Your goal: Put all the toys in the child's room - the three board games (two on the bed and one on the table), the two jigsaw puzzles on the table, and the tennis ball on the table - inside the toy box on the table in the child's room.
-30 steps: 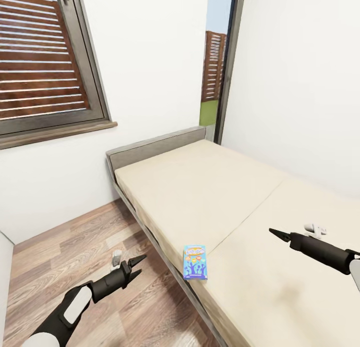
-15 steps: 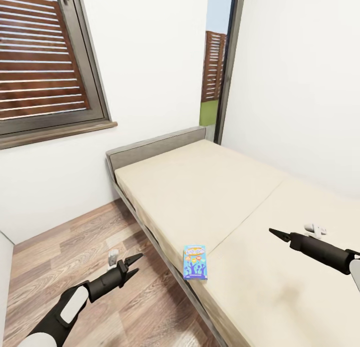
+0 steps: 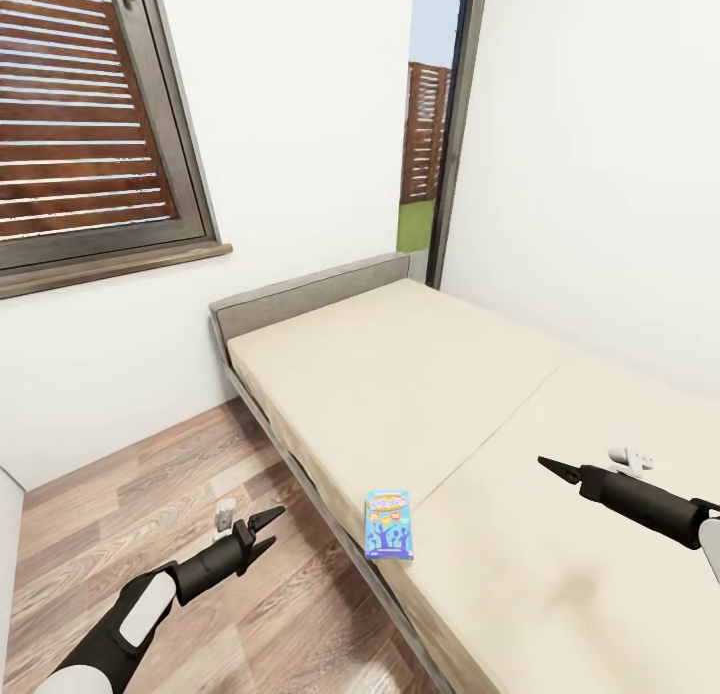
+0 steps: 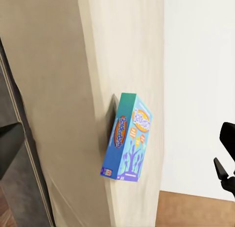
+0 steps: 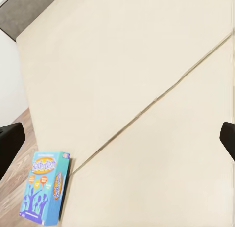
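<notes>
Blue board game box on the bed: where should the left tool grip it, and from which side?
The board game box lies flat at the bed's floor-side edge, near the mattress seam. Probably best to bring the left tool in from the floor side and close across the thin side walls at the overhanging edge; the flat top face offers no hold.

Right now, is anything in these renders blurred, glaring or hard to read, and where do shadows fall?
Head view: sharp, even light, no glare; the board game at the bed edge is clear, its print too small to read. Left wrist view: the box casts a thin shadow on the mattress. Right wrist view: sharp, flat light, with a narrow shadow beside the box.
</notes>
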Robot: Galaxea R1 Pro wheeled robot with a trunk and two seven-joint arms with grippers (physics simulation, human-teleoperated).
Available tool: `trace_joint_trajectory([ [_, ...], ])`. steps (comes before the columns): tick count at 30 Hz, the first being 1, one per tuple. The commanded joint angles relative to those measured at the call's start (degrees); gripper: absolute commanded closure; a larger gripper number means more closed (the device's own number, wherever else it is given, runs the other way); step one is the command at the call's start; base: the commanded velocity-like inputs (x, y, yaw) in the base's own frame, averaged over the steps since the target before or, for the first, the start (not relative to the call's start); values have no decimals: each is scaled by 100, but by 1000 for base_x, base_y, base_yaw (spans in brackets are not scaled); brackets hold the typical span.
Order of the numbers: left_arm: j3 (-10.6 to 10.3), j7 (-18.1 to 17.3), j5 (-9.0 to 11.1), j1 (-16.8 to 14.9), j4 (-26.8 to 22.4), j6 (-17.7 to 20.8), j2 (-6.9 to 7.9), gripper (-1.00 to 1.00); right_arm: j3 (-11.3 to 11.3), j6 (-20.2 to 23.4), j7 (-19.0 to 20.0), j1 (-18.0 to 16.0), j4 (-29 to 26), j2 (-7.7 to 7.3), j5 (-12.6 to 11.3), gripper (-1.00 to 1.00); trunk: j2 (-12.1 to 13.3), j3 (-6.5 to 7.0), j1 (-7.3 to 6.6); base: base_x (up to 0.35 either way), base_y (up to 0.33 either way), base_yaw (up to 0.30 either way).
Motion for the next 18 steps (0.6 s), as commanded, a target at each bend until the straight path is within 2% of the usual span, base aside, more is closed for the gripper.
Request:
trace_joint_trajectory([
  [1, 8, -6, 20, -2, 1, 38, 0, -100, -7, 37, 15, -5, -1, 1, -6, -100, -2, -5, -1, 0, 0, -123],
  [11, 10, 0, 16, -2, 7, 38, 1, -100, -7, 37, 15, -5, -1, 1, -6, -100, -2, -5, -1, 0, 0, -185],
  [18, 10, 1, 15, -2, 10, 38, 2, -100, -7, 37, 15, -5, -1, 1, -6, -100, -2, -5, -1, 0, 0, -98],
])
